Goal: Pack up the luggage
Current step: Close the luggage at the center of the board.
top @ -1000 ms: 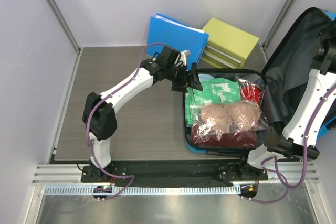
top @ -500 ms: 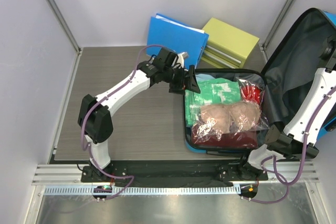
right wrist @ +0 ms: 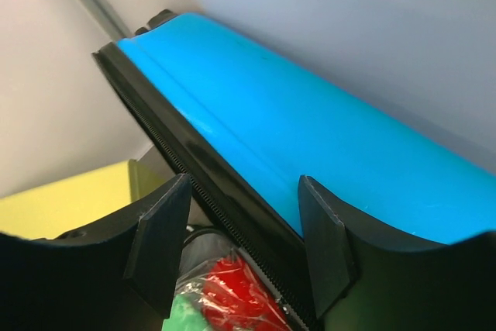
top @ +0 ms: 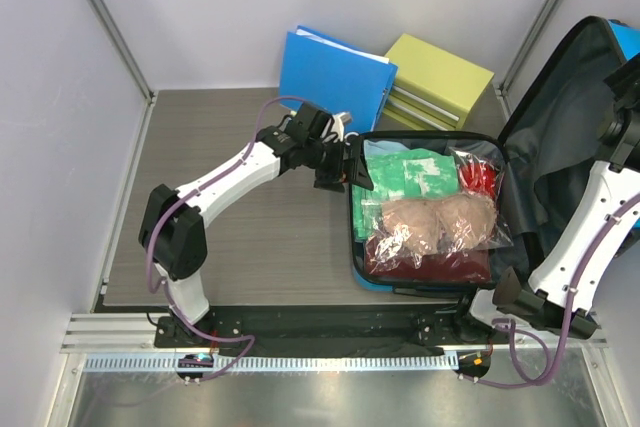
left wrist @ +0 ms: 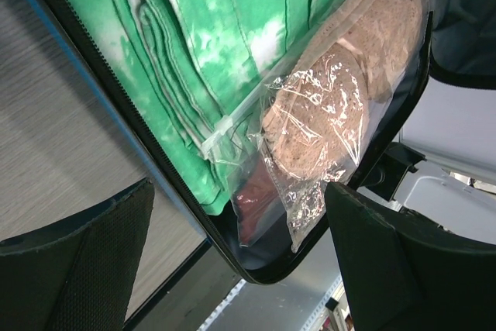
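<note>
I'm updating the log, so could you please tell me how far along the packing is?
Done: the luggage base holds green clothes, a bagged tan item and a red item. In hand: the right tool, partly open, straddles the edge of the raised lid; the left tool, open, sits at the base's left rim. Left: lowering the lid and zipping it shut.
</note>
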`<state>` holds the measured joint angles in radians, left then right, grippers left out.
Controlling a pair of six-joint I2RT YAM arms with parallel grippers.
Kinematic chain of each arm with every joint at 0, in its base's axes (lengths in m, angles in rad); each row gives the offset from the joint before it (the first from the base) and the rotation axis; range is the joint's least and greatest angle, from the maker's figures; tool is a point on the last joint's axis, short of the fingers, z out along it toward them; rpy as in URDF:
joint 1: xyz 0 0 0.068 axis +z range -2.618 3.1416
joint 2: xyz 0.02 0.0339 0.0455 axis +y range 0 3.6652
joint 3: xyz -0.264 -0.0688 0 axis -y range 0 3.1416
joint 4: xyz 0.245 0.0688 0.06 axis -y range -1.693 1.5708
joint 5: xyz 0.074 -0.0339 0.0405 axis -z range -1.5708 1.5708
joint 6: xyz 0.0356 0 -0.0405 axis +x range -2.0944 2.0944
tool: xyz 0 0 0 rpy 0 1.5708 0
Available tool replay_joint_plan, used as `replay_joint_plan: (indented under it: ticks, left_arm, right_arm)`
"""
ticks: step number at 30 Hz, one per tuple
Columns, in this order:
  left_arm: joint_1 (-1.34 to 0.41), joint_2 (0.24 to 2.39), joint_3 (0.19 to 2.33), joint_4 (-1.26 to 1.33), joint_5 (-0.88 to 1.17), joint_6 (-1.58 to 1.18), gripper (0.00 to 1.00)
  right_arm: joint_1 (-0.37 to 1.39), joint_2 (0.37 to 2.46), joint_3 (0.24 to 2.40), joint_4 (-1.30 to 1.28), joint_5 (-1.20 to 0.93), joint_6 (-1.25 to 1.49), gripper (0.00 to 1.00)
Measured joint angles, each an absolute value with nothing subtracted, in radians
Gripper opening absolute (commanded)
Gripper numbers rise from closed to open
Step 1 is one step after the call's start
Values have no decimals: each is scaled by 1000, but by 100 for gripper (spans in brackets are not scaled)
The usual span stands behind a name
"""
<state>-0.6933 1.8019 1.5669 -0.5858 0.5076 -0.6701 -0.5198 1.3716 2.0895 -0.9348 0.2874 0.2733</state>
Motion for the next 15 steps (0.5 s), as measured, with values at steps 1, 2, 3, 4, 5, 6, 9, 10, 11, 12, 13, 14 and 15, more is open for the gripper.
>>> replay_joint_plan:
  ticks: [1, 2, 3, 4, 5, 6, 9, 10, 11, 12, 13, 14, 15]
  left_arm:
    - [-693, 1796, 1559, -585, 507, -670, 91]
    - [-693, 1789, 1550, -583, 507, -670, 91]
    - [-693, 1782, 1543, -582, 506, -670, 91]
    - [-693, 1776, 1538, -580, 506, -670, 91]
    - [-693, 1771, 1534, -579, 506, -670, 91]
    - [-693, 1768, 1533, -578, 506, -670, 91]
    - [-693, 1766, 1533, -575, 505, -669, 91]
    - [-693, 1766, 1533, -574, 505, -669, 91]
    - [-693, 1766, 1533, -574, 505, -669, 91]
    - [-693, 1766, 1533, -574, 505, -669, 91]
    - [-693, 1766, 1533, -574, 505, -668, 91]
    - [-693, 1766, 1533, -574, 504, -667, 91]
    - [-693, 1766, 1533, -575, 504, -666, 91]
  right_arm:
    - [-520, 1365, 2083, -934, 273, 279, 62]
    - [-520, 1359, 2072, -929, 257, 287, 62]
    - [-520, 1352, 2060, -924, 243, 293, 62]
    - [-520, 1345, 2049, -917, 231, 297, 62]
    - [-520, 1338, 2039, -912, 222, 301, 61]
    - [-520, 1329, 2024, -904, 211, 305, 62]
    - [-520, 1303, 1982, -877, 176, 317, 61]
    - [-520, 1293, 1966, -869, 166, 320, 61]
    - [-520, 1280, 1949, -860, 155, 323, 61]
    - [-520, 1271, 1936, -855, 146, 325, 61]
    - [-520, 1260, 1920, -850, 136, 327, 60]
    - [-520, 1243, 1898, -841, 123, 333, 60]
    - [-520, 1228, 1882, -834, 112, 338, 60]
